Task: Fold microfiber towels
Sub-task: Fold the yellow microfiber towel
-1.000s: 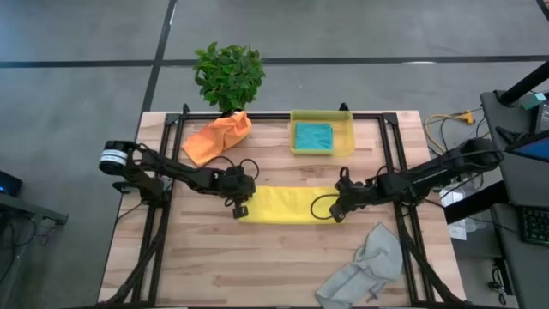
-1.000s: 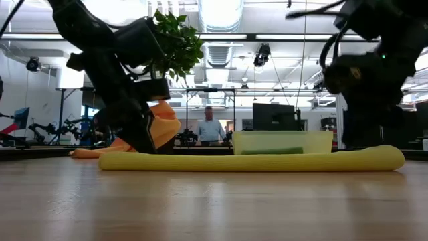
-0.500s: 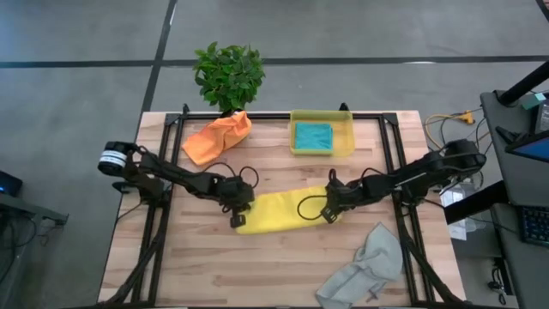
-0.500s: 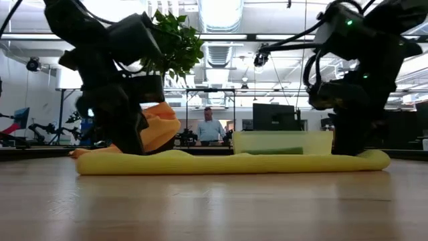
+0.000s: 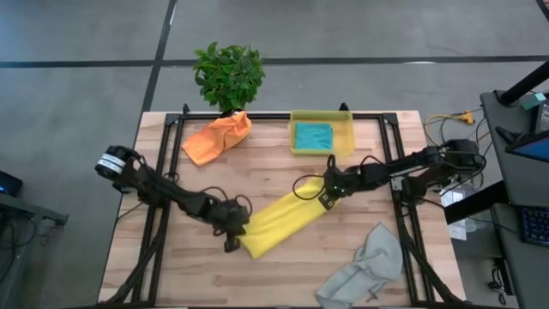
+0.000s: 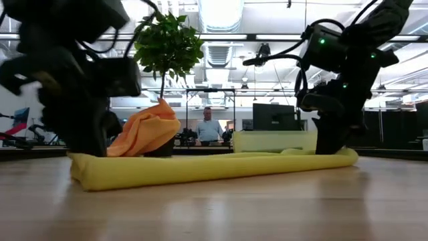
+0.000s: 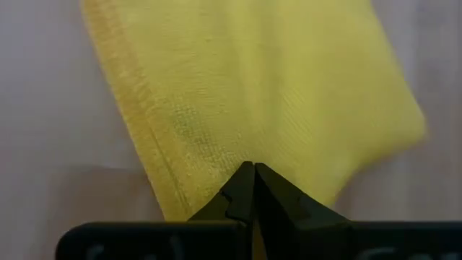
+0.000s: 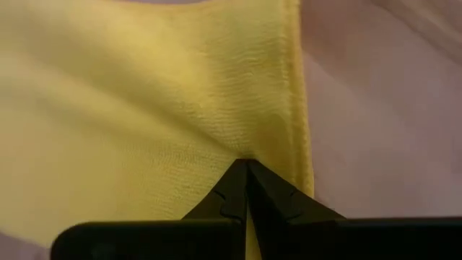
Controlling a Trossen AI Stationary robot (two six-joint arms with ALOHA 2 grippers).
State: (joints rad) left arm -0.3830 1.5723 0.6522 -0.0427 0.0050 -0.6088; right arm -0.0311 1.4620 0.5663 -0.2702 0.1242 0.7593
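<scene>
The yellow towel is a long folded band lying slantwise on the table, its left end near, its right end farther back. My left gripper is shut on the near left end, and my right gripper is shut on the far right end. In the low view the band rests flat on the wood between both arms. An orange towel lies crumpled at the far left. A teal towel sits folded in the yellow bin. A grey towel lies heaped at the near right. My left gripper pinches the yellow towel's near left end between its two fingertips, close to a hemmed edge. The fingers slant down onto it from the table's left. That end stays on the table. My right gripper pinches the towel's far right end between its fingertips, just inside the hemmed edge. The fingers slant steeply down from the table's right. The cloth puckers toward the tips, and the end stays low at the table.
A potted plant stands at the far edge behind the orange towel. Black frame rails run along both table sides. Bare wood lies near the front. A person stands far off in the room.
My left gripper has gone toward the table's near edge, and my right gripper toward the far edge and a little left, both staying shut. The yellow band, which lay left to right, has slid and turned on the table to lie slantwise.
</scene>
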